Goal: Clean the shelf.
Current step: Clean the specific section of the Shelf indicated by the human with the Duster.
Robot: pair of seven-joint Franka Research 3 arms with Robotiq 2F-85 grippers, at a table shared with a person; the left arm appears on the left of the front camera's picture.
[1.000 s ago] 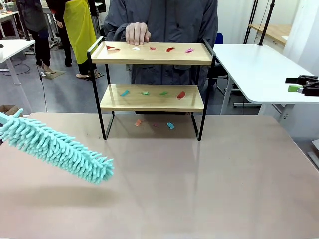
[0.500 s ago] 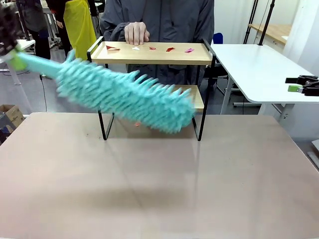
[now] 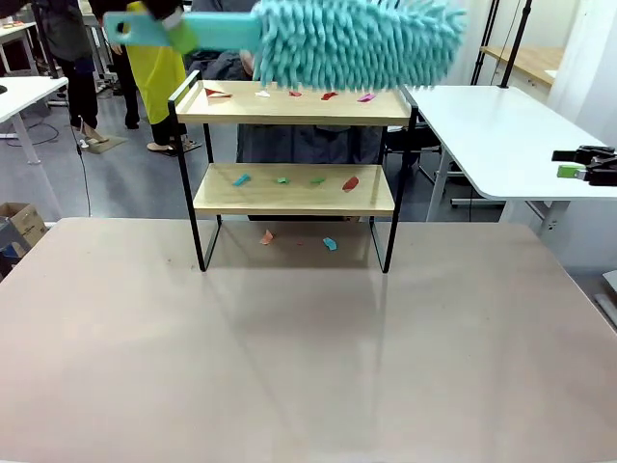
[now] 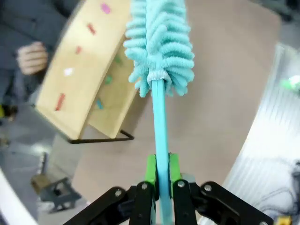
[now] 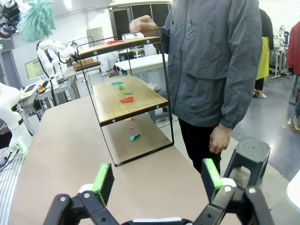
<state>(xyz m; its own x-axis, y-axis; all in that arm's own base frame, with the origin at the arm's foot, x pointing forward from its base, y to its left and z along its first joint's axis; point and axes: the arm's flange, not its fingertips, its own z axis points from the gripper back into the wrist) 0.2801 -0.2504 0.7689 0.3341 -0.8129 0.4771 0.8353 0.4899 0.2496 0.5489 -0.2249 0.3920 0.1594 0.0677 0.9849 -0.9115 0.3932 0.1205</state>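
Duster (image 3: 357, 43) risen above shelf (image 3: 299, 112); coloured scraps (image 3: 350, 183) on both boards.

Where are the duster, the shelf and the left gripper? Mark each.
duster (image 3: 357, 43), front view, fluffy head.
shelf (image 3: 289, 199), front view, lower board.
left gripper (image 4: 162, 171), left wrist view, between fingertips.

Left gripper (image 4: 162, 169) clamped on the turquoise duster (image 4: 161, 42) by its handle, fluffy head at the shelf (image 4: 79, 89), top-board edge; person's hand (image 4: 32, 57) by one corner.
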